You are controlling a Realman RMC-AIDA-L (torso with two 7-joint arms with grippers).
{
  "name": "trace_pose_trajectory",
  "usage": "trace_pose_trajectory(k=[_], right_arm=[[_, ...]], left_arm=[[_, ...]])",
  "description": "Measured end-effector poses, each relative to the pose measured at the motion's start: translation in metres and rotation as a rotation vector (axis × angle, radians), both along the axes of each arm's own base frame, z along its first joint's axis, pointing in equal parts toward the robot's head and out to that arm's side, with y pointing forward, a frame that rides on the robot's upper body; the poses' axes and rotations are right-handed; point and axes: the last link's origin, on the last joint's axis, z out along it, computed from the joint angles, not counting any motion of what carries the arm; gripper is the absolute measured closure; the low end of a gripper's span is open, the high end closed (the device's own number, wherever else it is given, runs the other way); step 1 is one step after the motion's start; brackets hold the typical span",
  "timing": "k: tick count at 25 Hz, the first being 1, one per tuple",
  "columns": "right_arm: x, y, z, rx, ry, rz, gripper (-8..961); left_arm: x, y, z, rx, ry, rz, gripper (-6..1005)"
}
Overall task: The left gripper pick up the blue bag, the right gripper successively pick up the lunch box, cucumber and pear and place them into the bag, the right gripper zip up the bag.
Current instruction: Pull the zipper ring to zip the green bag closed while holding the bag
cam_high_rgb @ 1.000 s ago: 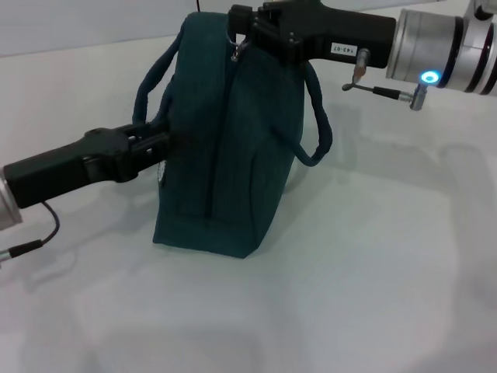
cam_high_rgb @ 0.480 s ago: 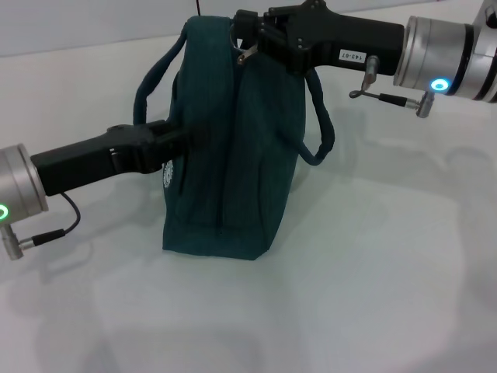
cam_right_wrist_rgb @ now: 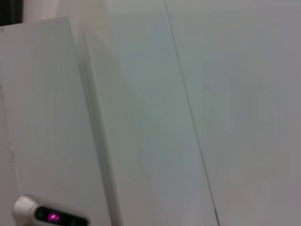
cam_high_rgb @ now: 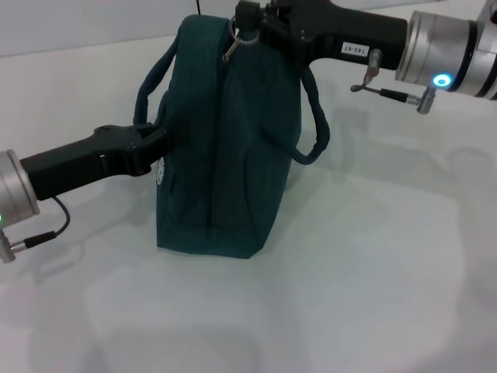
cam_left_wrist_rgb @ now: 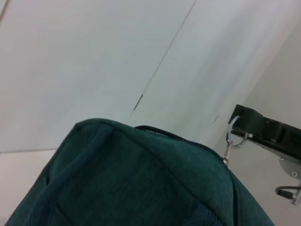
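Since a moment ago the bag (cam_high_rgb: pixel 225 148) has settled a little leftward and the ring pull (cam_high_rgb: pixel 231 48) hangs freer.
Left gripper (cam_high_rgb: pixel 155 140) clamps the bag's left side; right gripper (cam_high_rgb: pixel 248 27) pinches the pull at the top. Standing mid-table (cam_high_rgb: pixel 373 256), the soft fabric probably sags, so the pull and side wall seem the best holds.
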Motion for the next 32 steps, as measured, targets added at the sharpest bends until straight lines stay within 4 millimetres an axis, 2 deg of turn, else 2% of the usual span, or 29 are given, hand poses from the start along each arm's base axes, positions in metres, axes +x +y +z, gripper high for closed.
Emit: trace_pose_trajectory(k=[5, 14, 24, 32], right_arm=[[0.006, 0.007, 0.001, 0.035, -0.006, -0.049, 937], [0.006, 0.011, 0.000, 0.049, -0.029, -0.057, 937], [0.008, 0.011, -0.002, 0.048, -0.040, -0.065, 936], [0.014, 0.011, -0.004, 0.044, -0.049, -0.086, 936]], left_arm=[[-0.004, -0.003, -0.004, -0.004, 0.009, -0.021, 929], [-0.005, -0.016, -0.007, -0.038, -0.003, -0.115, 941], [-0.009, -0.032, 0.011, -0.069, -0.077, -0.203, 940], [-0.019, -0.044, 0.013, -0.090, -0.090, -0.255, 941]])
